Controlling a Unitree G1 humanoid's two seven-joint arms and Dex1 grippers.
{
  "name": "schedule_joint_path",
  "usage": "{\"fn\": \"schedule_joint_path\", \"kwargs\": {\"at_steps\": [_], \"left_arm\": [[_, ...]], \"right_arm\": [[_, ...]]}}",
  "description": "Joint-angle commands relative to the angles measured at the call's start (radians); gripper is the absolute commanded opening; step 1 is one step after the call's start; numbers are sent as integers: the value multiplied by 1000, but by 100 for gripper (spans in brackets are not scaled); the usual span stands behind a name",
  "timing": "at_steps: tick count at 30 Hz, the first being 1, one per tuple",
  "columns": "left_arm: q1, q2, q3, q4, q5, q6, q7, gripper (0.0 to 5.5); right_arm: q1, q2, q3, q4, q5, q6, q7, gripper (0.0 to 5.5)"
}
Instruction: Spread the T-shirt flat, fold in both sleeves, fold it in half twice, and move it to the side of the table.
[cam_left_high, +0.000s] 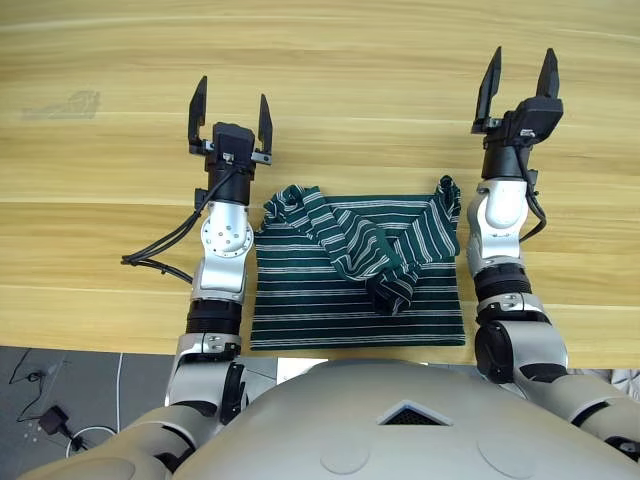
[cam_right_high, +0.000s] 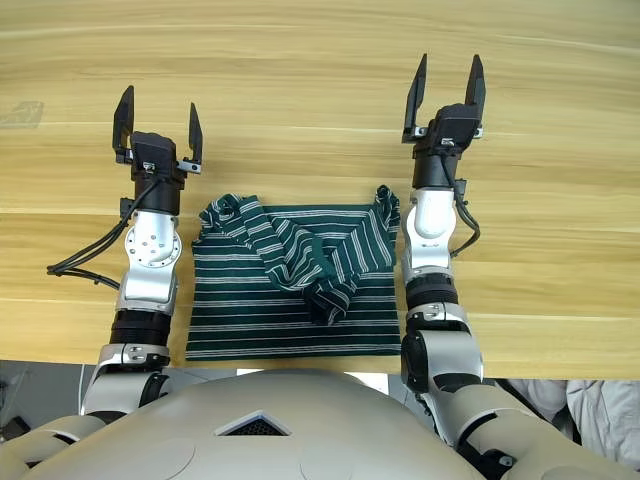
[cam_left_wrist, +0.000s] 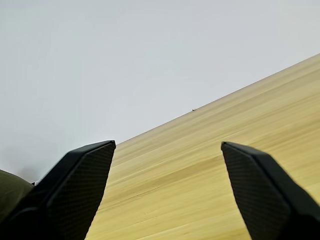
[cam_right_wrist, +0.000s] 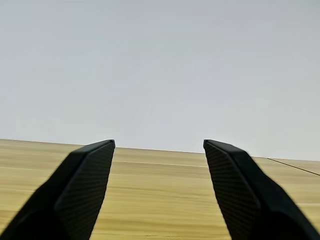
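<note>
A dark green T-shirt with white stripes (cam_left_high: 340, 285) lies on the wooden table (cam_left_high: 330, 90) at its near edge, between my two arms. Both sleeves are turned in across its upper half and bunch in a lump near the middle. My left gripper (cam_left_high: 231, 100) is open just past the shirt's far left corner, holding nothing. My right gripper (cam_left_high: 518, 72) is open beyond the far right corner, also holding nothing. In the wrist views, each pair of black fingertips (cam_left_wrist: 85, 185) (cam_right_wrist: 85, 185) stands apart over bare wood.
The table stretches far beyond the shirt and to both sides as bare wood. Black cables (cam_left_high: 160, 250) trail from my left arm across the table's near left. Grey floor with a cord (cam_left_high: 60, 415) lies below the near edge.
</note>
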Motion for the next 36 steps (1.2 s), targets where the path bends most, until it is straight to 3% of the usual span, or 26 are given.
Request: {"fn": "schedule_joint_path", "kwargs": {"at_steps": [1, 12, 15, 19, 26, 36], "left_arm": [[-23, 5, -4, 11, -3, -4, 2, 395], [-22, 6, -10, 12, 2, -13, 4, 395], [38, 39, -66, -126, -45, 34, -139, 395], [221, 175, -213, -486, -96, 124, -426, 395], [485, 267, -348, -873, -119, 321, -580, 395], [555, 315, -494, -857, -33, 384, -627, 395]], "right_arm": [[-17, -6, 2, 11, -11, -4, -4, 329], [-22, -2, 5, 21, -14, -5, -6, 329], [-17, 2, 9, 12, -17, -5, -8, 329], [-28, 3, 14, 23, -21, -5, -9, 329], [-60, 5, 13, 60, -35, -1, -29, 329], [-60, 24, 29, 45, -56, 7, -56, 329]]}}
